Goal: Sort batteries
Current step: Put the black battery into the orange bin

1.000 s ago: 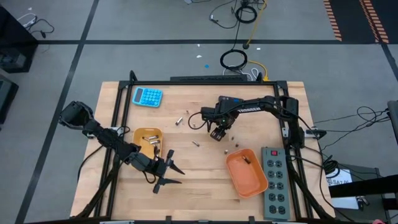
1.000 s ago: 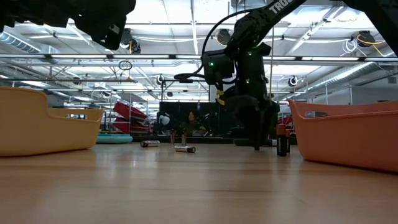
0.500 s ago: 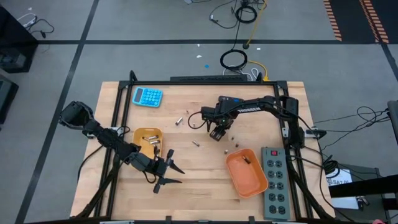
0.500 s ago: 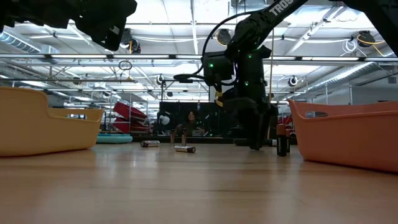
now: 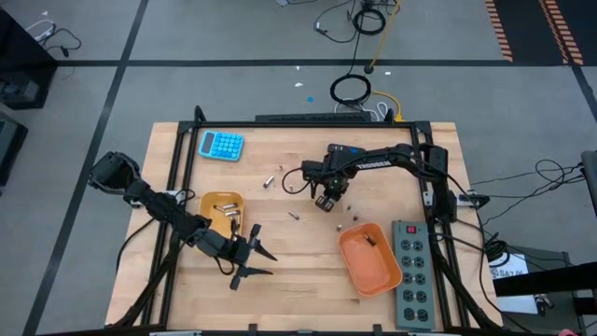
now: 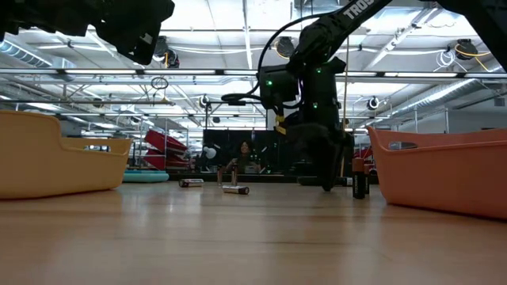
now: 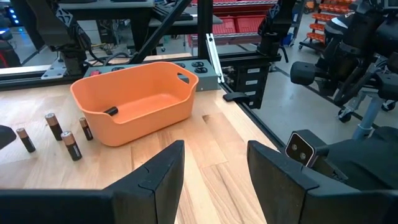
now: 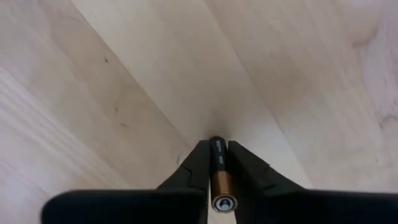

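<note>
Batteries are scattered all over this wooden table (image 5: 308,271), so going left to right: the left gripper (image 5: 250,260) hangs over the near-left part of the table just past the yellow tray (image 5: 222,213), fingers spread wide with nothing in them, and its own camera shows the two dark fingers (image 7: 163,169) apart over bare wood. That yellow tray has a few batteries in it (image 5: 227,210). Behind it, at the far left corner, sits a blue calculator (image 5: 221,145). Moving toward the middle, a couple of loose batteries (image 5: 267,181) lie near the centre and another one (image 5: 293,217) sits a bit closer to the front. Then the right gripper (image 5: 324,200) is down at mid-table, pinching a single battery (image 8: 219,180) between its fingers; the wrist view shows a brown-and-black cell clamped tight, its tip right at the wood. From table level that gripper (image 6: 326,178) reaches down to the surface. Just beside it a few more batteries (image 5: 349,208) stand on the table, and the left wrist view shows them upright (image 7: 69,145) next to the orange tray (image 5: 371,266), which has one dark battery (image 7: 110,111) inside. Far right is a grey power strip (image 5: 412,269).
</note>
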Available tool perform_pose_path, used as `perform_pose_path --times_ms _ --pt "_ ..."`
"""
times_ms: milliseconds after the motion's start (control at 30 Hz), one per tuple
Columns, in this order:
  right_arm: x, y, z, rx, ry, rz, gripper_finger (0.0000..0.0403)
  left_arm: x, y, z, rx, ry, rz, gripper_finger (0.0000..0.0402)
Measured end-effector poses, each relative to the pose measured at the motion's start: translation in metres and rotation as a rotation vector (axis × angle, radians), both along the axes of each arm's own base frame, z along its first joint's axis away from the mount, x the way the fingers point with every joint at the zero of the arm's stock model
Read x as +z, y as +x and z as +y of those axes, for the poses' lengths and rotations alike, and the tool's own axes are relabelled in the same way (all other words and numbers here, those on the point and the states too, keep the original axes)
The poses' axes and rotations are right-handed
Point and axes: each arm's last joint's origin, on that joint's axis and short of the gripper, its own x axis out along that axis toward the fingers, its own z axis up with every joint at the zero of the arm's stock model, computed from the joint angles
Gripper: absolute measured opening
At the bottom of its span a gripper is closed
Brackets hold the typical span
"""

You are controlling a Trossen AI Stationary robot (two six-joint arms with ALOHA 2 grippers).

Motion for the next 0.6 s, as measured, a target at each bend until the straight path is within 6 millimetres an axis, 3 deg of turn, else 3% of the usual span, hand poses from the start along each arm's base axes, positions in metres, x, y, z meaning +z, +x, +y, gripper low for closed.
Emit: perform_pose_path --times_ms 400,600 --pt "0.002 -0.002 0.001 0.039 -0.008 0.02 0.0014 0.0 0.0 0.0 0.0 0.0 0.0 0.0184" --pt "0.021 -0.011 0.018 0.089 -0.034 0.056 0.0014 0.0 0.0 0.0 0.0 0.002 0.003 0.0184"
